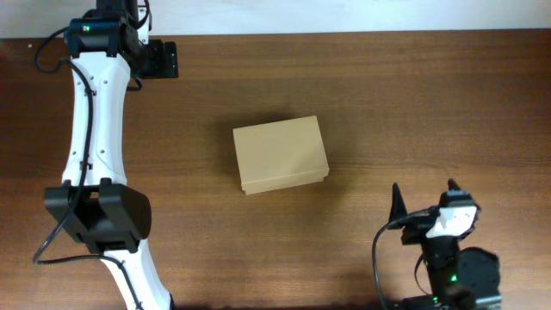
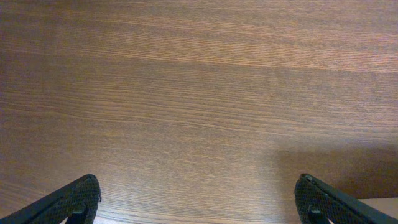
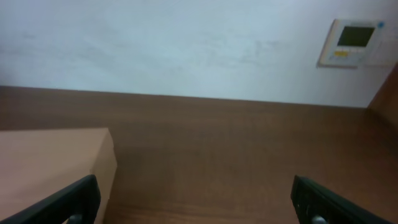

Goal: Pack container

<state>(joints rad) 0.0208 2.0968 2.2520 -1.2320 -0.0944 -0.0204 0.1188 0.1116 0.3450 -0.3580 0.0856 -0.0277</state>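
The container (image 1: 281, 155), a plain tan cardboard box with its lid down, lies near the middle of the wooden table. My left gripper (image 1: 165, 58) is at the far left back corner, well away from the box. In the left wrist view the left gripper (image 2: 198, 194) stands open over bare wood, with nothing between its fingers. My right gripper (image 1: 424, 196) is near the front right, to the right of and in front of the box. In the right wrist view the right gripper (image 3: 194, 191) is open and empty, and the container (image 3: 50, 163) shows at the left, beyond the left finger.
The dark wooden table (image 1: 413, 95) runs to a pale wall at the back. A small wall panel (image 3: 351, 40) hangs on that wall at the upper right. The left arm's white links (image 1: 90, 146) stretch along the table's left side.
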